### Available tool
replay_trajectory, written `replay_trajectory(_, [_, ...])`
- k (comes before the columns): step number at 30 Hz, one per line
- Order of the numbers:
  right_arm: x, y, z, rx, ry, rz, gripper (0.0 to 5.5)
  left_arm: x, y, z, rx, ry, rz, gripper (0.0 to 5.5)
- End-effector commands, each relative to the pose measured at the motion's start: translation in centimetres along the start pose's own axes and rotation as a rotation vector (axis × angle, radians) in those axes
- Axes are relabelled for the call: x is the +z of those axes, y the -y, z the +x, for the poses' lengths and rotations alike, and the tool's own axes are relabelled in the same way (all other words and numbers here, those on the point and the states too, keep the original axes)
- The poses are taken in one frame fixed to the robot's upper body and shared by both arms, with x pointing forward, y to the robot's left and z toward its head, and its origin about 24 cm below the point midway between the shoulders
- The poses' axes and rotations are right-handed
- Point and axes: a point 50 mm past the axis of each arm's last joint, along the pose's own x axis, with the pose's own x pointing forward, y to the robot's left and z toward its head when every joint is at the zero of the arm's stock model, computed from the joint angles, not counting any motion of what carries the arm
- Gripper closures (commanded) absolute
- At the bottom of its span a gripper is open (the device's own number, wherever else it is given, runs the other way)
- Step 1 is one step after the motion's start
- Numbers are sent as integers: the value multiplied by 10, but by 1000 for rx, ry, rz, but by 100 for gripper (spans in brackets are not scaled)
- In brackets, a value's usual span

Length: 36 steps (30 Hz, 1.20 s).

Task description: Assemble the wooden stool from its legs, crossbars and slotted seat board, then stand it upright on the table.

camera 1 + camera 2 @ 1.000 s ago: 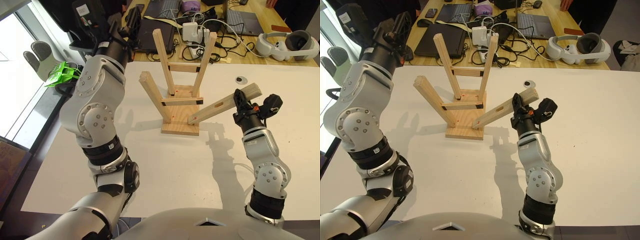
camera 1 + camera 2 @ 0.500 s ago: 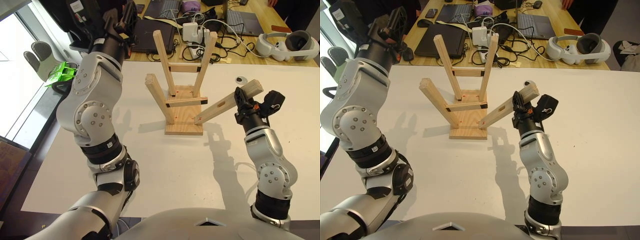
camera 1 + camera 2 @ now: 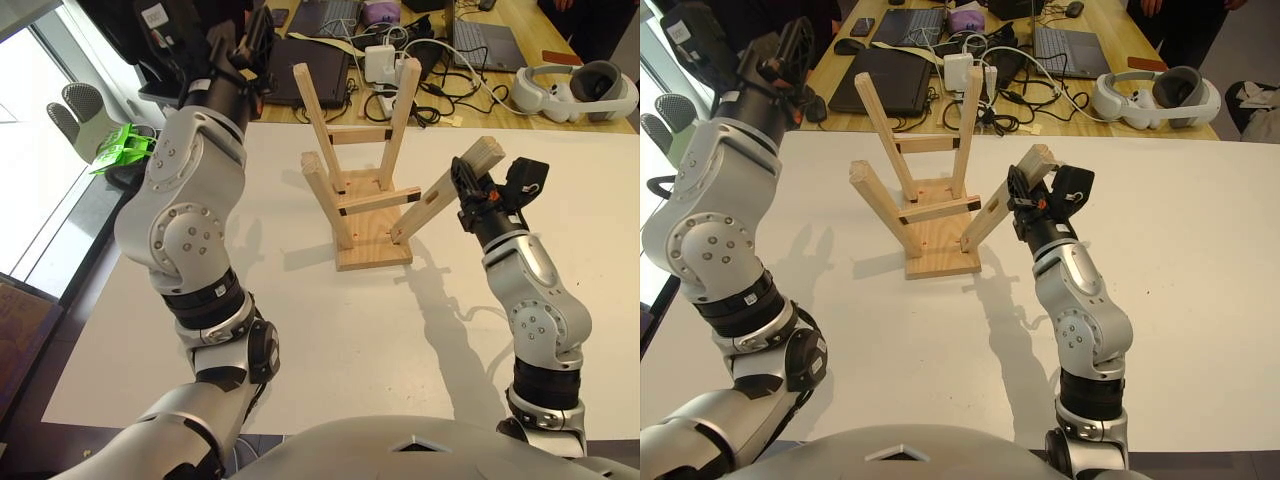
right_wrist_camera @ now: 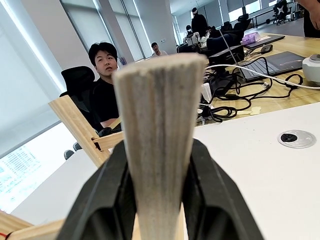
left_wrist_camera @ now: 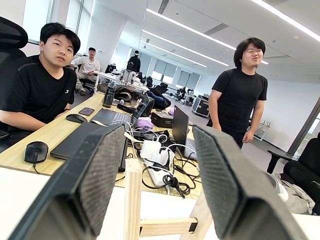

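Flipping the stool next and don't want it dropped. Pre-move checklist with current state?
1. Right gripper clamped on the leg: ok, shut on it near its free end.
2. Left gripper free to assist: ok, open, raised at the table's far left edge, apart from the stool.
3. Four legs on the seat board: ok, all four point up from it.
4. Crossbars seated in the legs: not ok, the held leg's slot is still empty.
5. Seat board flat on the table: ok, it rests on the tabletop.
6. Stool upright: not ok, it is upside down.
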Motion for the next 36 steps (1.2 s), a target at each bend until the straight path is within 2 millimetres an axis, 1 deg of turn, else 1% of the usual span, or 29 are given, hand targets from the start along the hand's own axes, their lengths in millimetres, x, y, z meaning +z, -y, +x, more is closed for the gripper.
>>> replay_trajectory(1, [-9,1,4,35,-74,-5,451,-3,0,0,13,-6,-2,301])
replay_trajectory(5, [-9,4,10,66,-99,31,451,-5,2,-1,13,-7,-10,301])
replay_trajectory(10, [-5,11,24,89,-133,60,451,-10,3,-3,30,-8,-22,301])
replay_trajectory(15, [-6,7,32,188,-191,-61,451,-13,1,-6,54,-2,-28,301])
replay_trajectory(19, [-6,3,33,238,-192,-153,451,-13,-2,-7,72,2,-30,301])
replay_trajectory(27, [-19,1,22,224,-203,-118,451,-14,-3,-7,75,1,-32,301])
replay_trajectory(32, [-17,1,31,218,-192,-111,451,-13,-3,-5,69,9,-29,301])
replay_trajectory(33, [-16,0,33,220,-186,-124,451,-13,-3,-5,70,7,-28,301])
replay_trajectory(36, [-16,-4,35,253,-172,-237,451,-14,-4,-5,68,2,-26,301])
